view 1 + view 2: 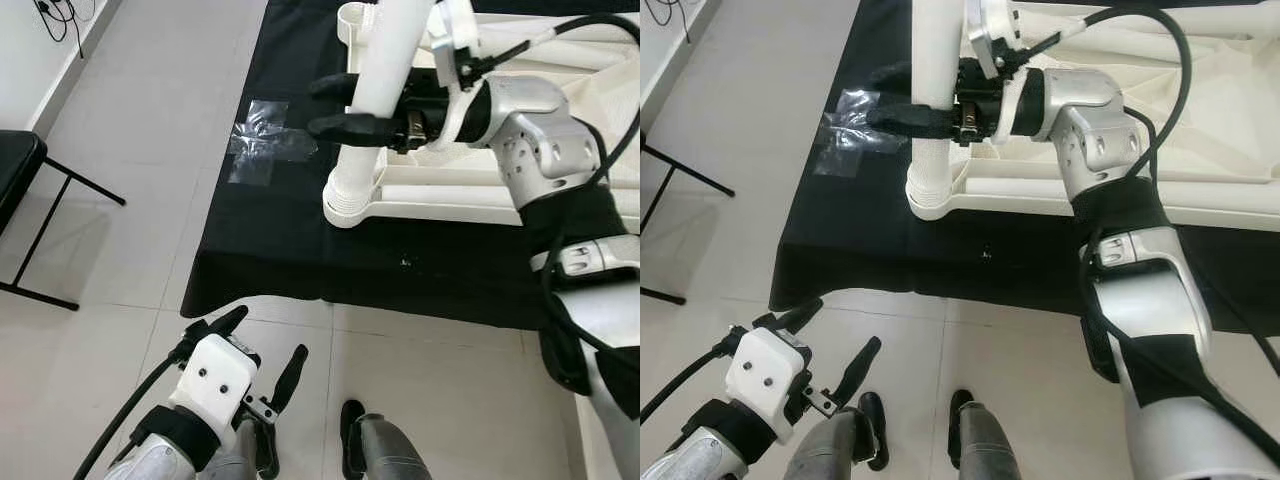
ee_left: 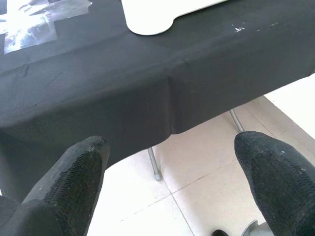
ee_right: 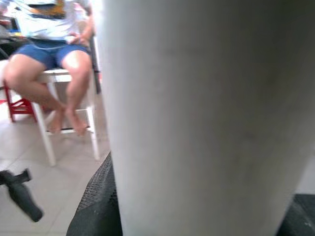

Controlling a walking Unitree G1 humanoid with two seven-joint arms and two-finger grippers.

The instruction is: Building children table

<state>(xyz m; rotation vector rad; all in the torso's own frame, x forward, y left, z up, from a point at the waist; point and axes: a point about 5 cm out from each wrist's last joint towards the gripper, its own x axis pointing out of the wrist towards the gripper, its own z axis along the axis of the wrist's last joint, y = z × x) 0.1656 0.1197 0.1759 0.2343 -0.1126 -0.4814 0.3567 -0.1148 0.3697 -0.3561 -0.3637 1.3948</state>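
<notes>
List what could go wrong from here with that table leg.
1. The right gripper clamps the white leg alone; the left gripper hangs open below the black cloth, so the white tabletop may shift if the leg is twisted.
2. The leg stands near the cloth's edge; a slip could send it to the floor.
</notes>
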